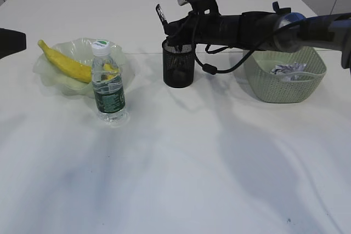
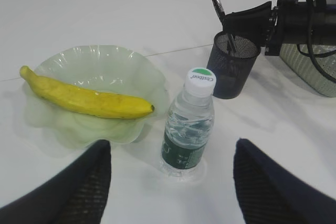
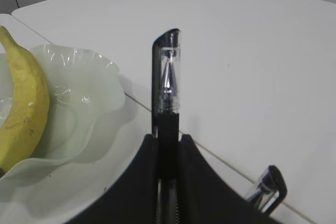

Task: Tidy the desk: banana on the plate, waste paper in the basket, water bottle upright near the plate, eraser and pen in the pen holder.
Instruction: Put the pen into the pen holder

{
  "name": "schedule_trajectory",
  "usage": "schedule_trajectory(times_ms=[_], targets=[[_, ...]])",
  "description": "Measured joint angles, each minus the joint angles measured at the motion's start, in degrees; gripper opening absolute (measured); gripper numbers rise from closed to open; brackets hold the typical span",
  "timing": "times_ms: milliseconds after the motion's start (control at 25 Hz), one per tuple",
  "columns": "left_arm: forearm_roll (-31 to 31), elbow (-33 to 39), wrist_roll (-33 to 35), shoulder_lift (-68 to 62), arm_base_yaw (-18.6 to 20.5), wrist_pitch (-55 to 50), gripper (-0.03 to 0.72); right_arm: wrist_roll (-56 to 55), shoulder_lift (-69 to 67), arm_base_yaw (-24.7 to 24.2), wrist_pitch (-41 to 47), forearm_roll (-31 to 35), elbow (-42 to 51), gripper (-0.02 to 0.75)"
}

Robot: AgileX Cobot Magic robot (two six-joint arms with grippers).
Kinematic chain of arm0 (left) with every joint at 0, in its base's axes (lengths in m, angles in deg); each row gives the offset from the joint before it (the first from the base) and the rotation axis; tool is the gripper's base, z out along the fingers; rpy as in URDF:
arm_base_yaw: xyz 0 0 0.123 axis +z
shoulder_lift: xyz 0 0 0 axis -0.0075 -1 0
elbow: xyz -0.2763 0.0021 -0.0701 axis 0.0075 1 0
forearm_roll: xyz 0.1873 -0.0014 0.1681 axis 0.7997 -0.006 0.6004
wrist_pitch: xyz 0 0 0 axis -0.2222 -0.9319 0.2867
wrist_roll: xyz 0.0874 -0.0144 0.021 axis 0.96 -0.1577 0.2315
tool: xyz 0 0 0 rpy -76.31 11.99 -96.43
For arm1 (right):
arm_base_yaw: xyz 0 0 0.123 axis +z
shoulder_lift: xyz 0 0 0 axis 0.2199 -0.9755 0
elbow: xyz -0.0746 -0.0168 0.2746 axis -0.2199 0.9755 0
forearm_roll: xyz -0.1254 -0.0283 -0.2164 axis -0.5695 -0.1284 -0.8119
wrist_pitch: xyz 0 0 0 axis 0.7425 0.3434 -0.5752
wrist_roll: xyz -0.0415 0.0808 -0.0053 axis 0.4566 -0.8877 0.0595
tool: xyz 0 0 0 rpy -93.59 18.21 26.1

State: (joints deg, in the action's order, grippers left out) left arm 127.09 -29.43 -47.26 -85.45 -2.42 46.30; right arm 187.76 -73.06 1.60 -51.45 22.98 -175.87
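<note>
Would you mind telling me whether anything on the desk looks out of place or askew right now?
Nothing stands out. The banana lies on the plate, the water bottle stands upright beside it, the paper sits in the basket, and the right pincer holds a pen over the pen holder.

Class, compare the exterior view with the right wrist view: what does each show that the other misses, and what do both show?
Only the exterior view shows the pale green woven basket holding crumpled paper, the upright clear water bottle and the black mesh pen holder. Only the right wrist view shows the metal tip inside the black pen's clear cap. Both show the right gripper shut on the pen, and the yellow banana on the translucent green wavy plate.
</note>
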Motion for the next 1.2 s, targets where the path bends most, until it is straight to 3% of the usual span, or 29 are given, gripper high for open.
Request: schedule_trajectory(times_ms=[440, 800, 1200], targets=[[0.00, 0.00, 0.00, 0.00, 0.00, 0.00, 0.512, 0.00, -1.15, 0.00, 0.00, 0.00, -0.22, 0.045], [0.00, 0.00, 0.00, 0.00, 0.00, 0.00, 0.512, 0.10, -1.15, 0.00, -0.19, 0.00, -0.22, 0.162], [0.00, 0.00, 0.00, 0.00, 0.00, -0.30, 0.512, -0.13, -0.82, 0.00, -0.32, 0.00, -0.22, 0.196]])
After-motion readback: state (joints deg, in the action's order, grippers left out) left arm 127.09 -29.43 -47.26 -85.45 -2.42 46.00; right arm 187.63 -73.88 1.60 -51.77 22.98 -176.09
